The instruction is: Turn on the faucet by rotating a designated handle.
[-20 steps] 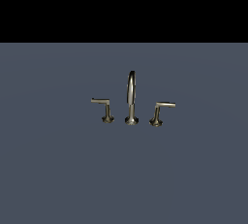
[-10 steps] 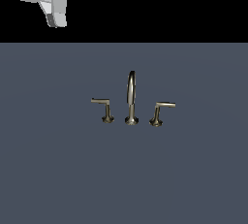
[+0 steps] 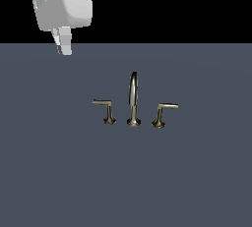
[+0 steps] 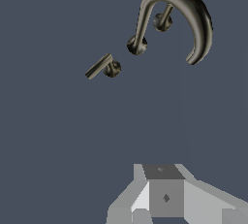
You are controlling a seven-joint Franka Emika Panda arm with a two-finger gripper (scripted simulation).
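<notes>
My pincer [image 3: 64, 49] hangs high at the exterior view's far left, holding nothing; its opening I cannot tell. The designated handle [image 3: 105, 110] stands left of the spout [image 3: 133, 98] on the tabletop [image 3: 59, 172]. I should descend beside its bar, not on it, then push sideways.

Exterior view: frontal, distant. Wrist view: downward, nearer. Both show faucet [image 3: 133, 98] [image 4: 174, 19].

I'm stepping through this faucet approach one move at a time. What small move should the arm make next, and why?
Probably bring the gripper down and toward the exterior view's right, to the handle whose bar points left. The gripper hangs high, well apart from the faucet, touching nothing. In the wrist view that handle lies ahead of the fingers with bare surface between. Whether the jaws are open is unclear.
</notes>
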